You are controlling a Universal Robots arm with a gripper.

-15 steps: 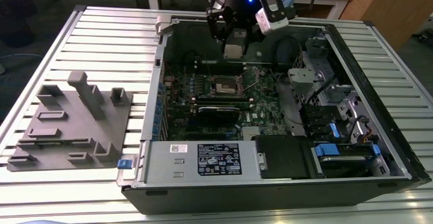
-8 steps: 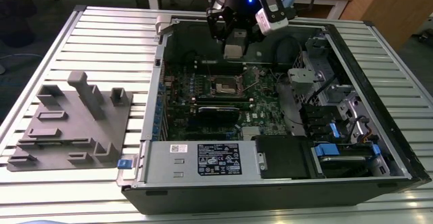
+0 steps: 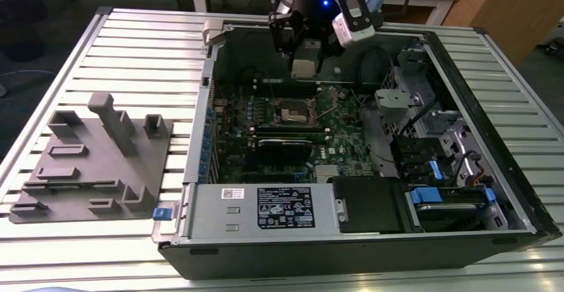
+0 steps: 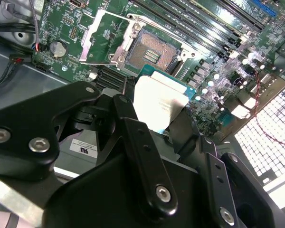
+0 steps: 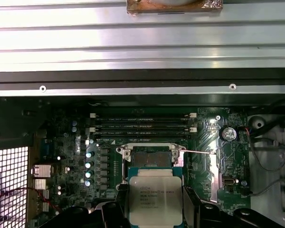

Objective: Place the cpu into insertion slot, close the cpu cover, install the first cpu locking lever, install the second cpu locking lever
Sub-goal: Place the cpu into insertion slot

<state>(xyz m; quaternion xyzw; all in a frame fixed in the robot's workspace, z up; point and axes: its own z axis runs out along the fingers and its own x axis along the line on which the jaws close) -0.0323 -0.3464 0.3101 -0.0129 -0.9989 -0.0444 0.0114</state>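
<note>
The gripper hangs over the far end of an open computer case; the case lies on a slatted metal table.

1. Gripper: the black fingers are clamped on the chip, one on each of two opposite edges; in the first wrist view the chip sits between the fingers with its pale metal top facing the camera.
2. Chip: held in the air above the green circuit board, apart from it; in the exterior view it appears above the socket.
3. Socket: in both wrist views the socket lies just beyond the chip's leading edge; its dark centre is bare inside the shiny rim.
4. Cover: the silvery frame plate is swung up and away from the socket, on the side where the round battery sits; the window of the plate is off the socket.
5. Lever: in the first wrist view a thin bright rod runs out sideways from one corner of the socket; whether it is latched I cannot tell.
6. Surroundings: the long black memory slots run just beyond the socket; a power supply box fills the near end of the case; a grey tray with moulded holders lies on the table at the exterior view's left, beside the case.
</note>
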